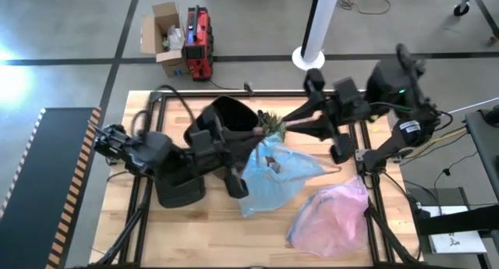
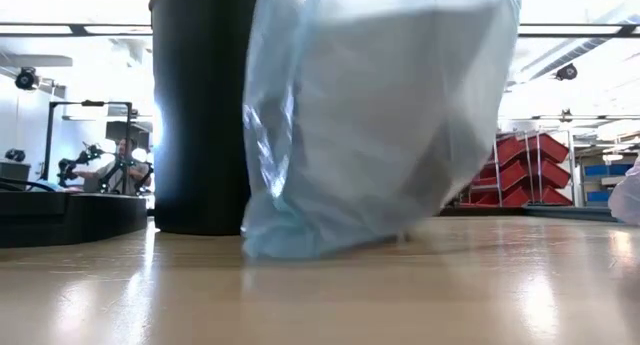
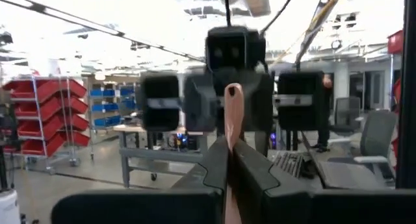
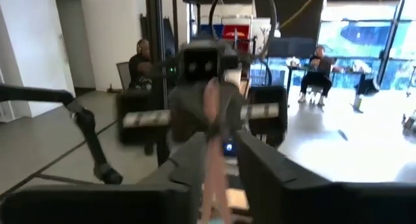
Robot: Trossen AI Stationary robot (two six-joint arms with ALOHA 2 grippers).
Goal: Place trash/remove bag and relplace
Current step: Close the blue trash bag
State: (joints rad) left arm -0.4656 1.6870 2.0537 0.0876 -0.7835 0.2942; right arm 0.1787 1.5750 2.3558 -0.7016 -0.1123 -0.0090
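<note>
The light blue bag (image 1: 274, 175) hangs over the middle of the wooden table (image 1: 132, 168), just beside a black bin (image 1: 230, 122) that sits toward the table's far edge. In the low view the bag (image 2: 380, 115) hangs just over the table surface with the bin (image 2: 203, 110) close at its side.

The left end effector (image 1: 251, 148) and the right end effector (image 1: 287, 127) face each other over the bag's upper edge, near a small green plant (image 1: 270, 123). In the left wrist view the fingers (image 3: 250, 172) are pressed together on a thin pinkish strip (image 3: 232, 120); what the strip belongs to cannot be told. The right fingers (image 4: 188, 159) likewise pinch a thin pale strip (image 4: 213, 126).

A pinkish plastic bag (image 1: 331, 216) lies near the table's right front corner, apart from the blue one.
</note>
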